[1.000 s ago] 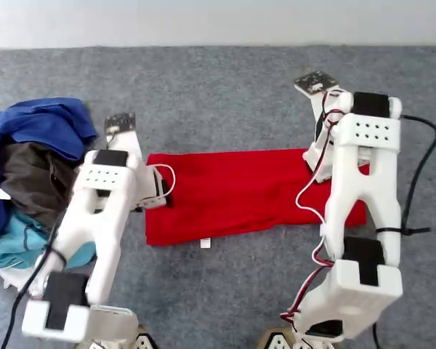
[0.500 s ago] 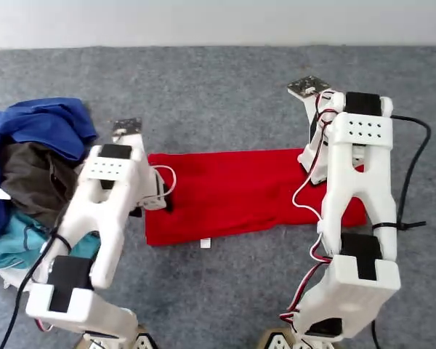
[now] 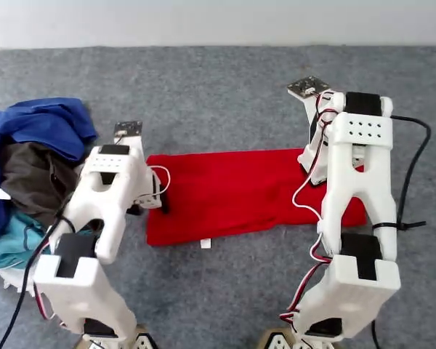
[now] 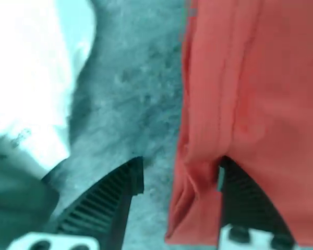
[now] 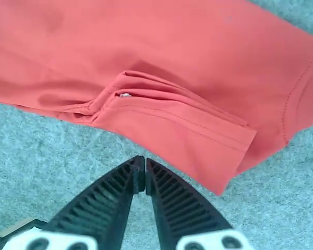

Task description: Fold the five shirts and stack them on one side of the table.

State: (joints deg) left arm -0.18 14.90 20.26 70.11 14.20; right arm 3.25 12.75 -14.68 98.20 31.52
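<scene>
Left arm [image 3: 105,196] shifted slightly; red shirt [image 3: 232,193] long axis left-right.

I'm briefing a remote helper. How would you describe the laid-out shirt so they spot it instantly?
On the grey table, look between the two white arms. The red shirt lies flat, as one long strip. The pile of clothes beside it is crumpled blue, dark and teal.

Grey carpet-like table covering [image 3: 225,94], pale strip [image 3: 218,22] beyond, perhaps a wall, even light
</scene>
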